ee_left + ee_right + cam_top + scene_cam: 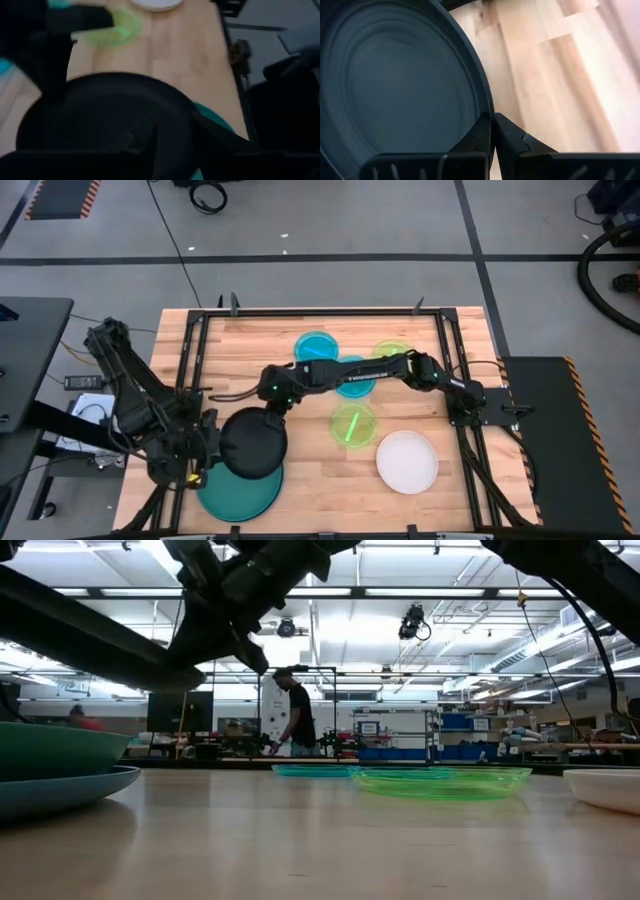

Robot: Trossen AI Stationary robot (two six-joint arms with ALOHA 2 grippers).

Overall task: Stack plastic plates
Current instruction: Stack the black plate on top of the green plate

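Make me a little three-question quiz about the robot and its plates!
1. True or false: the right pincer is pinching the rim of the black plate.
2. Which plate lies under the black plate? A) white B) teal C) lime green
3. Fill in: the white plate sits alone near the table's ____ side.

Key:
1. True. Its fingers are shut on the rim.
2. B. The teal plate shows beneath it, by the left pincer.
3. Right, on the wooden table, past a lime green plate.
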